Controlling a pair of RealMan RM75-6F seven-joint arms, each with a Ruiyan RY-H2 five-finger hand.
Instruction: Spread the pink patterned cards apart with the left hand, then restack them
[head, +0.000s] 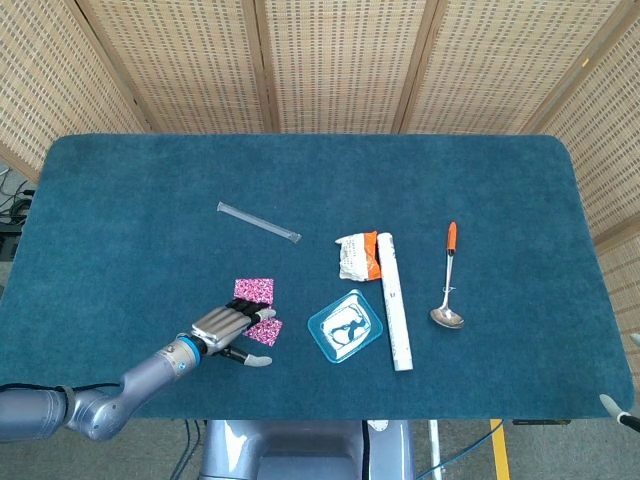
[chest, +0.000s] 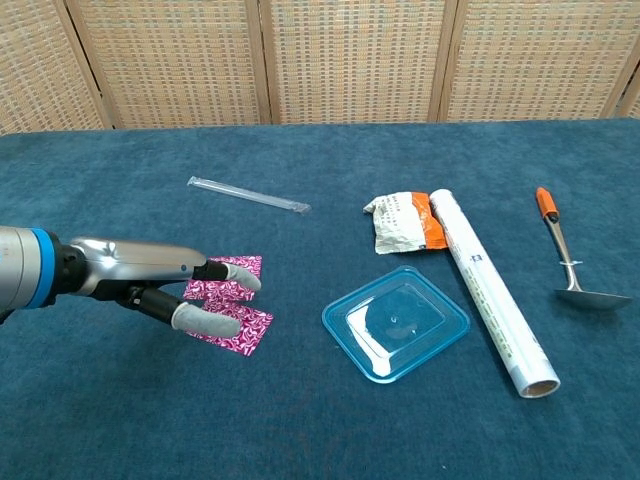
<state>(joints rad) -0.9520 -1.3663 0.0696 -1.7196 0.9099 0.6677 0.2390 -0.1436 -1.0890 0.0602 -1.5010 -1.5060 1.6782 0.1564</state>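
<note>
While spread flat, fingers apart, nothing is held by the left hand | pink patterned cards overlapped, offset toward 5 o'clock | right hand's fingertips just seen at the right edge

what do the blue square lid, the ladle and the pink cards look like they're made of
Blue square lid: likely clear tinted plastic, glossy, since the cloth shows through and its surface glints. Ladle: seemingly polished metal bowl and shaft, with an orange, probably plastic grip. Pink cards: thin, flat printed paper or card, matte; which one cannot be told.
</note>
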